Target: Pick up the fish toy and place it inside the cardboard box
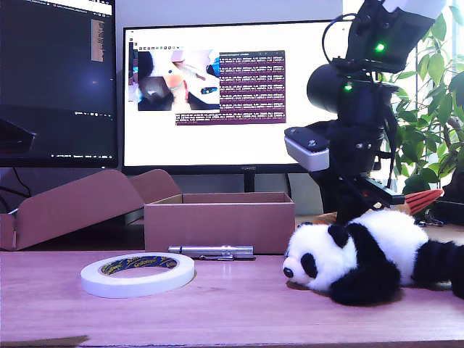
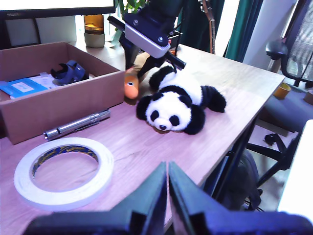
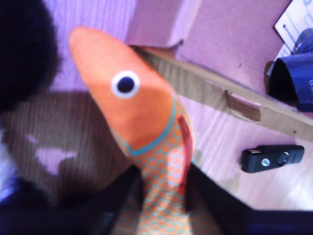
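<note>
One fish toy (image 3: 146,127) clamped in my second claw (image 3: 164,205); first claw (image 2: 167,196) closed, empty.

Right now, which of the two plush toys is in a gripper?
The fish toy: my second gripper is clamped on its body. The panda plush lies free on the table.

My second gripper (image 3: 161,196) points down, its fingers (image 3: 117,196) clamped on something. My first gripper (image 2: 167,196) hovers level, jaws pressed together, holding nothing.
</note>
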Motion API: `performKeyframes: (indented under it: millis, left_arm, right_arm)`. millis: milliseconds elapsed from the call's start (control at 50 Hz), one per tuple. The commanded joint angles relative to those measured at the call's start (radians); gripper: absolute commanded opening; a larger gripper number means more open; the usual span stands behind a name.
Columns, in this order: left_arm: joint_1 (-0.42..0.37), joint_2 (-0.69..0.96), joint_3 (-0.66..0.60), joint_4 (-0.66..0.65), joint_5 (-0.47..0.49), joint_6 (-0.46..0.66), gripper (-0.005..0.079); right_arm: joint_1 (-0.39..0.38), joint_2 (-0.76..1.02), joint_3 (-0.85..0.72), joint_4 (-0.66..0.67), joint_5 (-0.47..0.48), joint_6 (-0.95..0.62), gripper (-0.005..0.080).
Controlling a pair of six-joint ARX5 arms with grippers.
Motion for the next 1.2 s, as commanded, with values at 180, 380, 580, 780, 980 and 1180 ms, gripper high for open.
performKeyframes:
  millis: [180, 380, 580, 780, 980, 1180]
  left_arm:
    - [-0.002, 0.000, -0.013, 0.006, -0.013, 0.009, -0.0013]
    - [-0.002, 0.000, -0.013, -0.012, -0.013, 0.010, -0.0013]
    - [-0.002, 0.000, -0.013, -0.031, -0.013, 0.010, -0.0013]
    - [-0.002, 0.000, -0.013, -0.034, -0.013, 0.009, -0.0013]
    - [-0.002, 0.000, -0.013, -0.028, -0.013, 0.010, -0.0013]
    - [-0.002, 0.000, -0.013, 0.026, -0.019, 0.008, -0.0013]
  right_arm:
    - [0.002, 0.004, -0.016, -0.043, 0.040, 0.002, -0.0003]
    - [0.002, -0.068, -0.016, -0.039, 0.087, 0.002, -0.0007]
    - [0.005, -0.145, -0.005, 0.008, 0.087, 0.002, -0.0008]
    - [0.031, -0.189, 0.059, 0.021, 0.078, 0.022, -0.0008]
    - [0.095, -0.191, 0.137, 0.044, -0.079, 0.113, -0.0009]
    - [0.183, -0.163, 0.138, 0.214, -0.192, 0.100, -0.0010]
